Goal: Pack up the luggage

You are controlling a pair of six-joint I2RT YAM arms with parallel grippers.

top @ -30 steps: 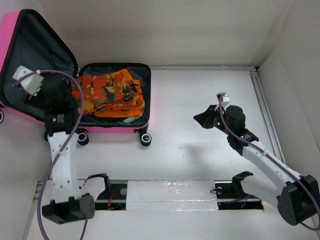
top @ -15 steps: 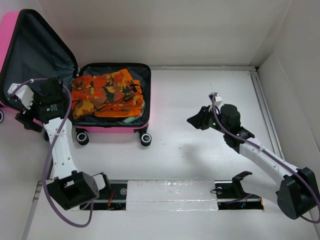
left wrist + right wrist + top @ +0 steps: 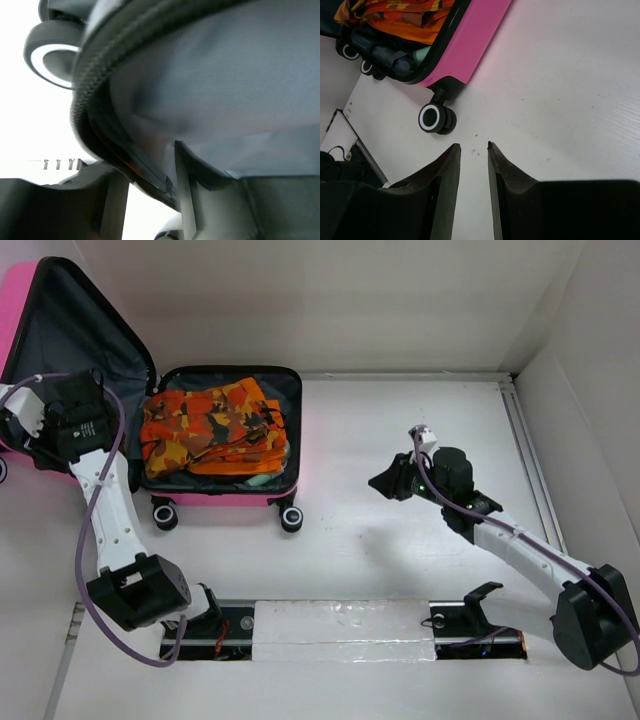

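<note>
1. The luggage (image 3: 225, 498) lies open, its lid (image 3: 70, 330) propped up on the left and orange camouflage clothing (image 3: 215, 430) filling the base.
2. The left gripper (image 3: 12, 430) sits at the lid's outer edge, half out of view.
3. The right gripper (image 3: 387, 483) hovers over the white table (image 3: 400, 570), well apart from the luggage.

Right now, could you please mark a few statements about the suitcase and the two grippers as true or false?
1. The luggage lies open with its lid raised. True.
2. Orange patterned clothing lies in its lower half. True.
3. The right gripper holds a garment. False: it holds nothing and hangs over bare table, to the right of the luggage.
4. The left gripper is over the middle of the table. False: it is at the lid's left edge.
5. The luggage has no wheels. False: black wheels show at its near edge.
</note>
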